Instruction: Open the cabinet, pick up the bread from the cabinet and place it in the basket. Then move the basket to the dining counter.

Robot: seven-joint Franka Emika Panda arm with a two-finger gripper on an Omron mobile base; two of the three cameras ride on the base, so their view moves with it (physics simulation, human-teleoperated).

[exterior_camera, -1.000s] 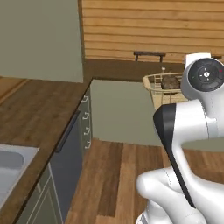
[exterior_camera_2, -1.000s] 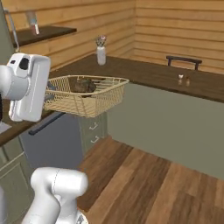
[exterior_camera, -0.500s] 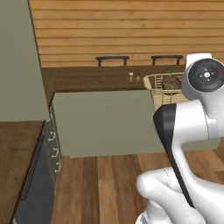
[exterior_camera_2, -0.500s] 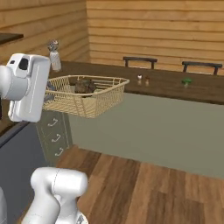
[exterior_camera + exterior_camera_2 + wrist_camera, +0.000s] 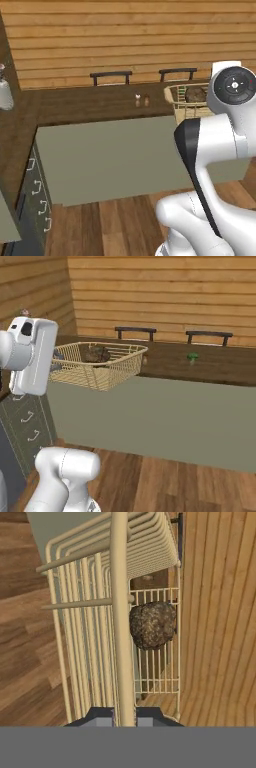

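Left base view: the basket (image 5: 186, 100) sits at the right of the frame, half hidden behind the white arm, held up level with the dining bench (image 5: 95, 102), whose dark top runs across the middle. The bench lies beyond and left of the basket.

Right base view: basket (image 5: 100, 363) at left centre, hanging in the air just short of the bench (image 5: 210, 363), which stretches off to the right. Bread (image 5: 96, 353) is inside it.

Hand view: claw (image 5: 124, 714) at the bottom, pinched tight on the basket rim bar (image 5: 119, 612), which runs straight up the frame. Bread (image 5: 152, 624) sits right of centre, beyond the claw.
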